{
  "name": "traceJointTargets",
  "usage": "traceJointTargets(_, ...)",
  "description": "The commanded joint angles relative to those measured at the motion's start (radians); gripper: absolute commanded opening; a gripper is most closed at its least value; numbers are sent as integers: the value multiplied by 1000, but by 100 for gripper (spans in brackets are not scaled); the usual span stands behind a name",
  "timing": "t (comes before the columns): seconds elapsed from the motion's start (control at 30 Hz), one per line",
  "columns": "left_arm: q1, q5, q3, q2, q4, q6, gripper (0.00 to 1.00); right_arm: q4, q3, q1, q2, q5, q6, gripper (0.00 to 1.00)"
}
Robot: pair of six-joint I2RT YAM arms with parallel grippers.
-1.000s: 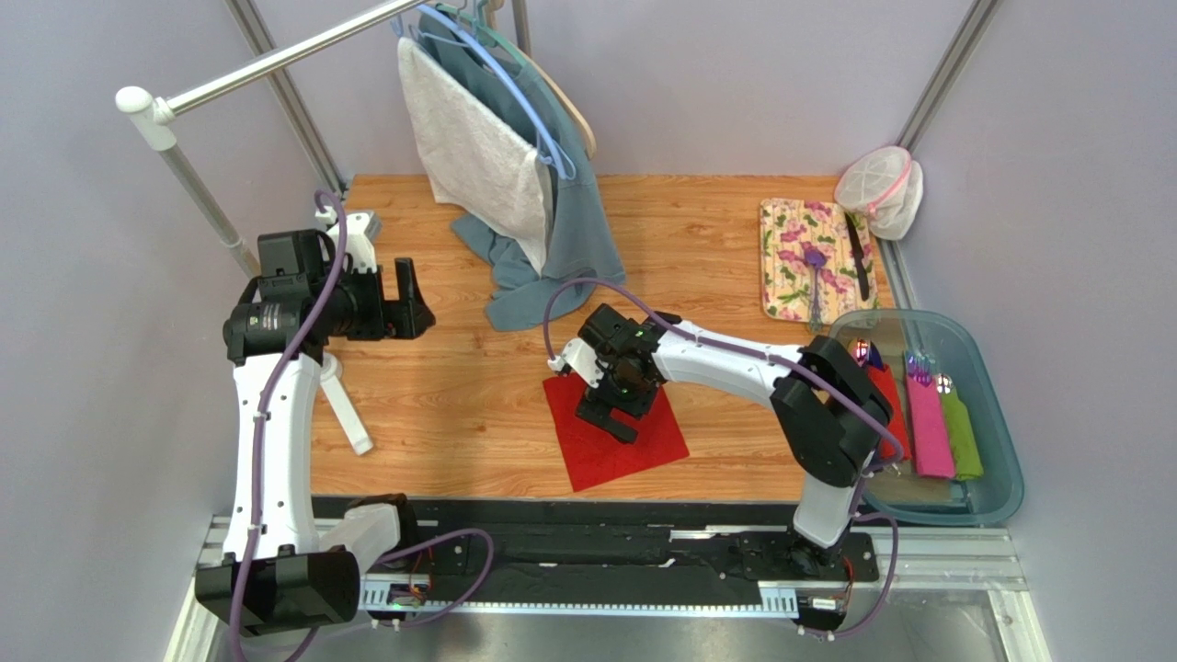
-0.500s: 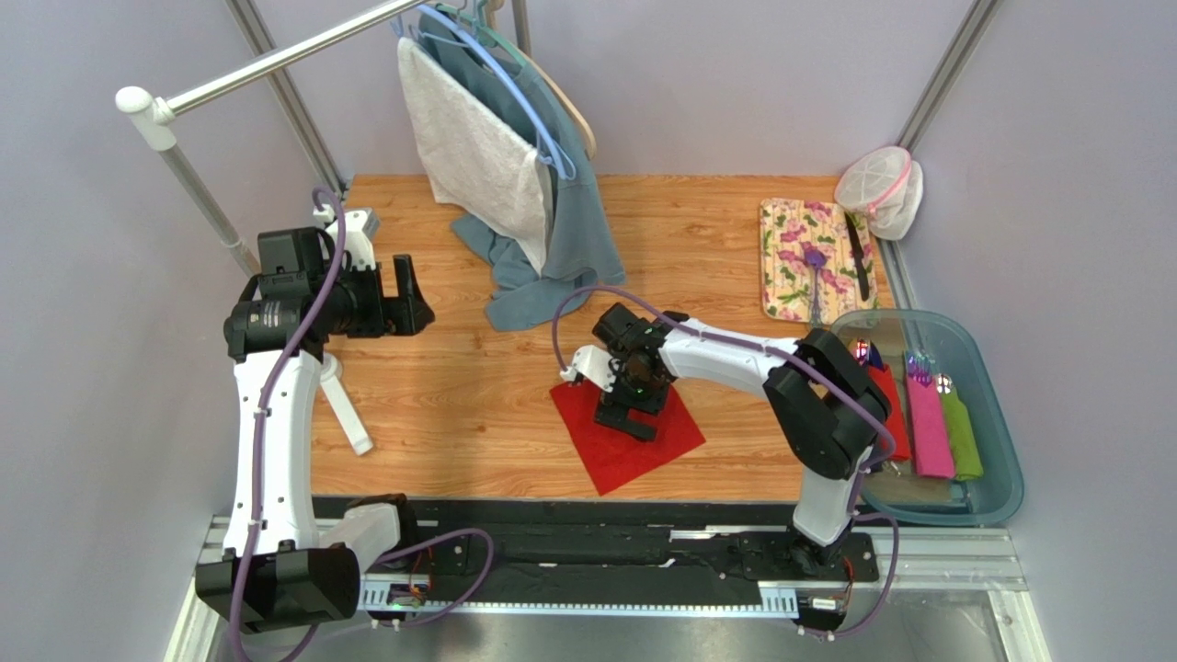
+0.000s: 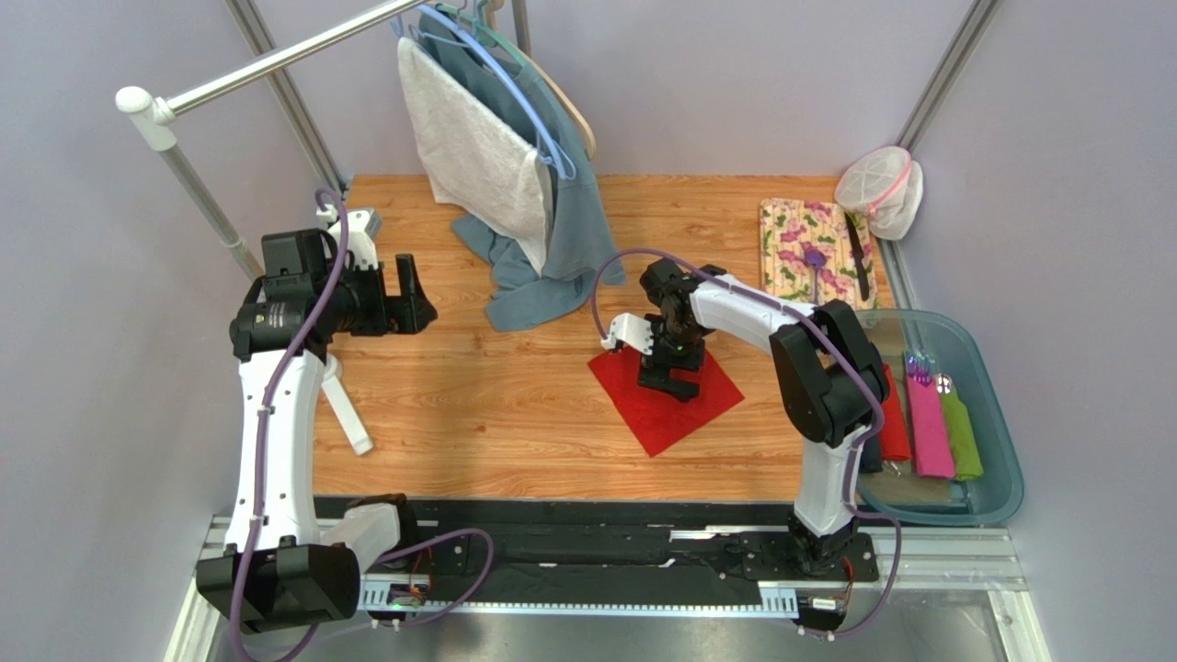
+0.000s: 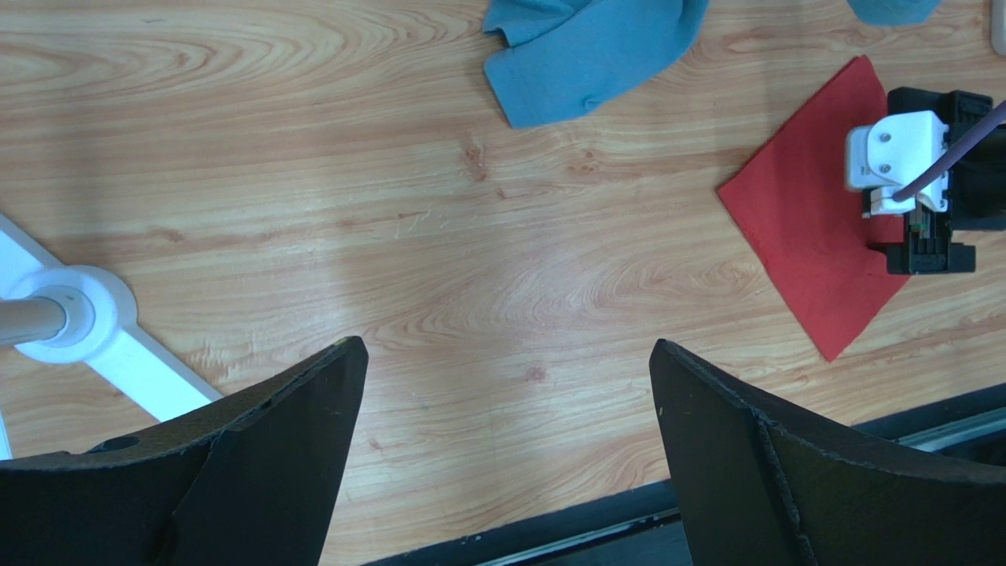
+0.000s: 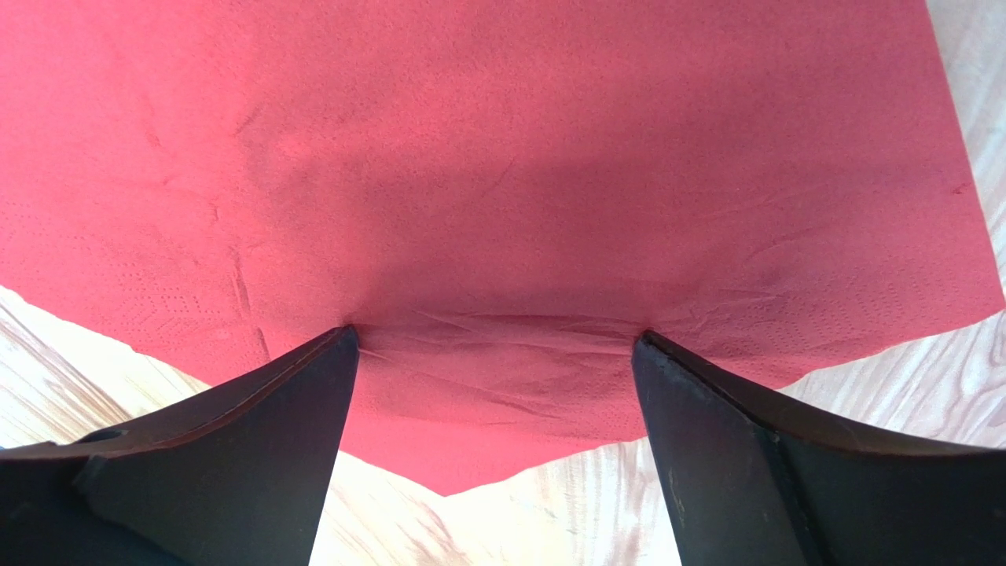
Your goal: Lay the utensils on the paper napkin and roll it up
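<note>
The red paper napkin [image 3: 680,414] lies flat on the wooden table, right of the middle, turned like a diamond. It also shows in the left wrist view [image 4: 812,242] and fills the right wrist view [image 5: 496,165]. My right gripper [image 3: 669,375] is open, with both fingertips pressed down on the napkin near one corner [image 5: 496,336]; the paper wrinkles between them. A purple utensil [image 3: 817,262] and a black knife [image 3: 857,251] lie on the floral cloth [image 3: 788,283] at the back right. My left gripper [image 3: 410,294] is open and empty, high above bare wood at the left [image 4: 505,354].
A rack with hanging towels stands at the back, and a teal cloth [image 3: 546,269] drapes onto the table. A blue-green bin [image 3: 1002,462] at the right holds pink and green rolls. A mesh bag [image 3: 880,186] sits in the back right corner. The white stand foot [image 3: 346,414] is at the left.
My right gripper has slid to the right and toward the back, dragging the red napkin with it across the table. The left arm has stayed still.
</note>
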Motion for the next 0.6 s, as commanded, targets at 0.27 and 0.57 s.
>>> traceJointTargets(0.27, 9, 67, -5, -36, 66, 21, 99, -117, 139, -6, -63, -55, -114, 95)
traceJointTargets(0.57, 9, 87, 22, -50, 93, 71, 99, -283, 440, -178, -201, -230, 163, 96)
